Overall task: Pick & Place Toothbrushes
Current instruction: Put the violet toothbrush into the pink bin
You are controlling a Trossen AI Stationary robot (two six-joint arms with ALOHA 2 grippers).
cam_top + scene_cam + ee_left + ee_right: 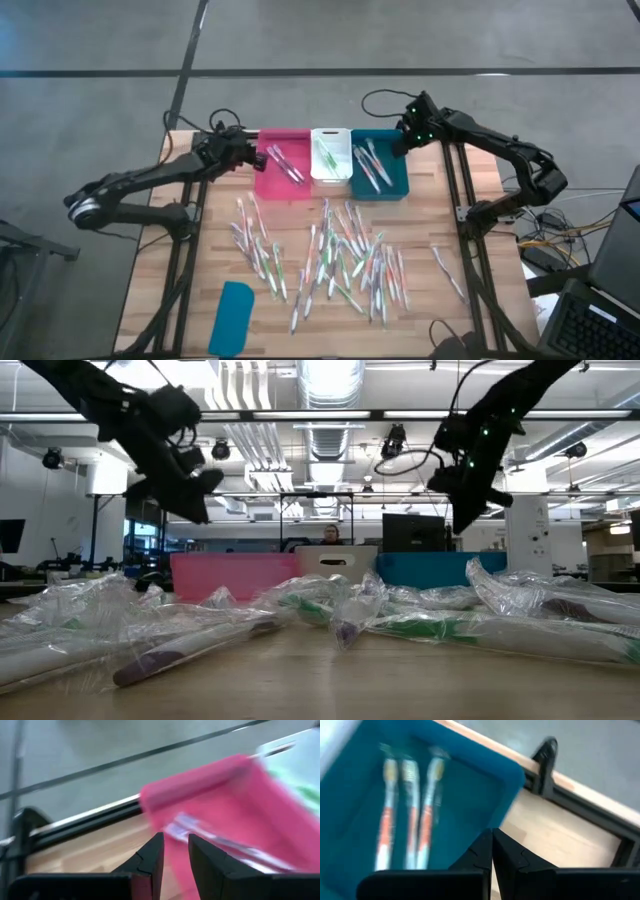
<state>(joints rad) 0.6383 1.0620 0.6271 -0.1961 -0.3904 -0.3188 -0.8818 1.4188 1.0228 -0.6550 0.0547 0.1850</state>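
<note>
Sorted by colour: left pincer (252,158), slightly spread and empty, at the pink bin's (283,186) nine o'clock; right pincer (400,143), pressed together, over the teal bin (385,188)

Wrapped toothbrushes (340,262) strewn mid-table, some binned

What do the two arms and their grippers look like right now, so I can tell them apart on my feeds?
Both arms are dark, jointed and alike. The left arm has a pale ring at its elbow joint; the right arm shows small green lights near its wrist and a black cable looping off it. Each gripper, left gripper and right gripper, has two black angular fingers.
</note>
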